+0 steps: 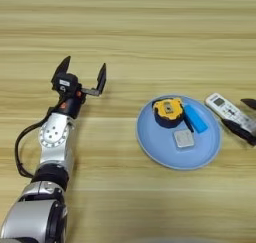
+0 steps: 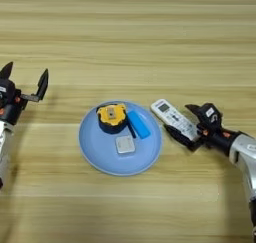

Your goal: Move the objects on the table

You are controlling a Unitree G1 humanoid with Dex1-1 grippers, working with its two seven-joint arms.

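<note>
On your worktop (image 2: 130, 32), one blue plate (image 2: 95, 154) holds one tape measure (image 2: 111, 115), one blue bar (image 2: 138, 124) and one grey block (image 2: 125, 144). Your right gripper (image 2: 186, 123) straddles one white remote (image 2: 174, 118), contact unclear; your left gripper (image 1: 84, 72) is spread wide, holding nothing.

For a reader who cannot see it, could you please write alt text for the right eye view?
The right gripper straddles a long white remote control beside a round blue plate holding a yellow-black tape measure, blue rectangular bar and small grey square block. The left gripper hovers open over the light wooden table.

Left gripper (image 1: 83, 75) hovers over the desk (image 1: 150, 32), fingers spread. Tape measure (image 1: 168, 110), bar (image 1: 196, 118) and block (image 1: 184, 139) sit on the plate (image 1: 155, 147); remote (image 1: 227, 109) just right.
</note>
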